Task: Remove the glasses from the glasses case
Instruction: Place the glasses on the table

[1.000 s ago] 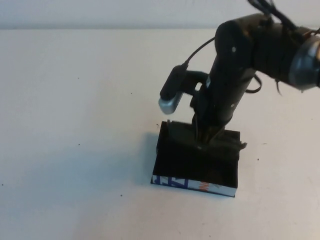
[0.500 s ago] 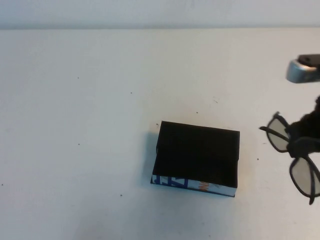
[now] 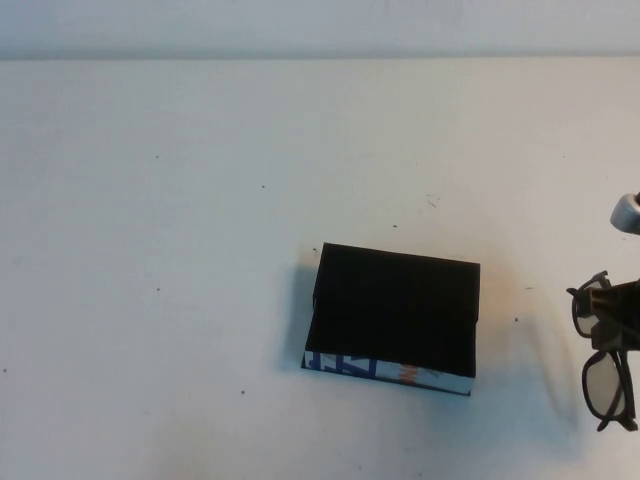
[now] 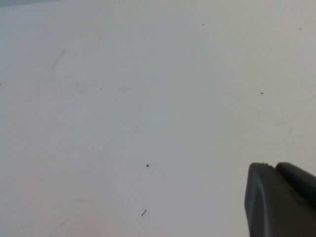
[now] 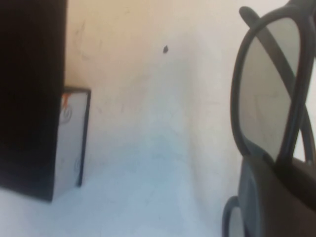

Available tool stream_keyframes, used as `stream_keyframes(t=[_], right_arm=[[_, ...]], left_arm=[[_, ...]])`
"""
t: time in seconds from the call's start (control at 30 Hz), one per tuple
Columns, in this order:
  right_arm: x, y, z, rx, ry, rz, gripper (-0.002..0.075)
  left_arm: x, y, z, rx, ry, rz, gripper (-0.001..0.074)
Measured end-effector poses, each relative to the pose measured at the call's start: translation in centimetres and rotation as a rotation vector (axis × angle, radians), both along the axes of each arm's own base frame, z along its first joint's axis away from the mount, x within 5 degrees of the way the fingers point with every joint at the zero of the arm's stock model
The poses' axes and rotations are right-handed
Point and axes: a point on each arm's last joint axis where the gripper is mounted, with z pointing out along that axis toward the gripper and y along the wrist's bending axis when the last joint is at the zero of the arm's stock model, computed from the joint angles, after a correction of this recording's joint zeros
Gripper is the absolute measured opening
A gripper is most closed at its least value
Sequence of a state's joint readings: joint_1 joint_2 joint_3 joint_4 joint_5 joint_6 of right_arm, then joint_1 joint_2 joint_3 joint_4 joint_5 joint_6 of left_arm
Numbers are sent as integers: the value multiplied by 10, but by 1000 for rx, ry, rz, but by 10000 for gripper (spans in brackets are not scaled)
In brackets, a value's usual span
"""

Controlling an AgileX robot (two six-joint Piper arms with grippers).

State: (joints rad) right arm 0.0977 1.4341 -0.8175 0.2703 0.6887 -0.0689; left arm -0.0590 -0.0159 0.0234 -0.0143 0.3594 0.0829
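The glasses case point(image 3: 395, 308), a black box with a white edge strip point(image 3: 388, 368), lies shut at the table's middle, nothing on it. It also shows in the right wrist view point(image 5: 29, 94). My right gripper point(image 3: 613, 318) is at the far right edge of the high view, shut on the glasses point(image 3: 606, 385) at their bridge. The glasses hang low over the table, clear of the case. In the right wrist view one dark-tinted lens point(image 5: 266, 94) stands above the right gripper point(image 5: 289, 180). My left gripper point(image 4: 281, 197) is out of the high view, shut and empty over bare table.
The white table point(image 3: 180, 250) has small dark specks. Its far edge meets a pale wall at the back. The glasses are near the right border of the high view.
My right arm has lifted the glasses off the case and carried them right, then farther right and lower. The case has stayed in place.
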Motion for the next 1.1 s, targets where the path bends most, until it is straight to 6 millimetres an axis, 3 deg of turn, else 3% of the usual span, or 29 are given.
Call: stream_keyframes(t=[0.23, 0.47, 0.7, 0.87, 1.0, 1.1], right_arm=[[14, 3, -32, 22, 94, -39, 11], [16, 3, -40, 24, 116, -42, 24], [14, 4, -39, 26, 127, -24, 189], [7, 4, -15, 38, 46, -19, 227], [-13, 1, 25, 28, -82, 14, 227], [-38, -1, 64, 27, -227, 46, 181]], left_arm=[[0, 0, 0, 0, 0, 0, -4], [0, 0, 0, 0, 0, 0, -4], [0, 0, 0, 0, 0, 0, -4], [0, 0, 0, 0, 0, 0, -4], [0, 0, 0, 0, 0, 0, -4], [0, 0, 0, 0, 0, 0, -4]])
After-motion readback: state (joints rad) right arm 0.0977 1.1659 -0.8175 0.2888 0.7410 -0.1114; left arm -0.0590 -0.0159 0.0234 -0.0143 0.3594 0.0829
